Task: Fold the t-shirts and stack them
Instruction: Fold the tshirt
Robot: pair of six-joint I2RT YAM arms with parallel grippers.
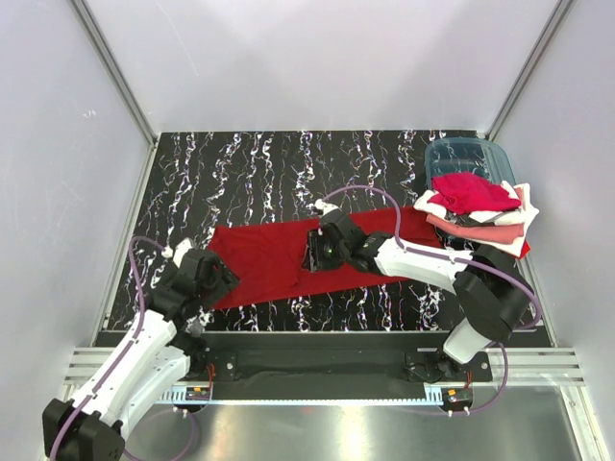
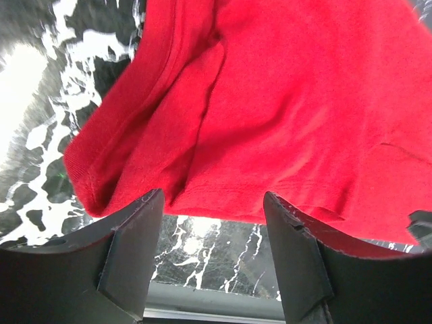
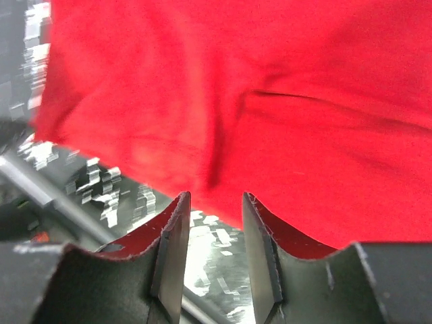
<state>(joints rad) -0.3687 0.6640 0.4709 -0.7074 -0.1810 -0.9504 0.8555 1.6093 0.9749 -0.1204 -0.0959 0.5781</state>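
Note:
A large deep red t-shirt (image 1: 274, 254) lies folded into a long band across the black marbled table (image 1: 240, 173). My left gripper (image 1: 219, 279) is at the band's near left corner. In the left wrist view the left gripper (image 2: 212, 202) is open, the t-shirt (image 2: 283, 101) hem lying just beyond its fingertips with only table between them. My right gripper (image 1: 315, 252) is above the middle of the band. In the right wrist view the right gripper (image 3: 216, 202) is open and holds nothing, with the t-shirt (image 3: 270, 101) below it.
At the right edge a pile of t-shirts (image 1: 476, 206) in red, white and pink lies against a teal translucent bin (image 1: 461, 154). White walls enclose the table on three sides. A metal rail (image 1: 317, 360) runs along the near edge.

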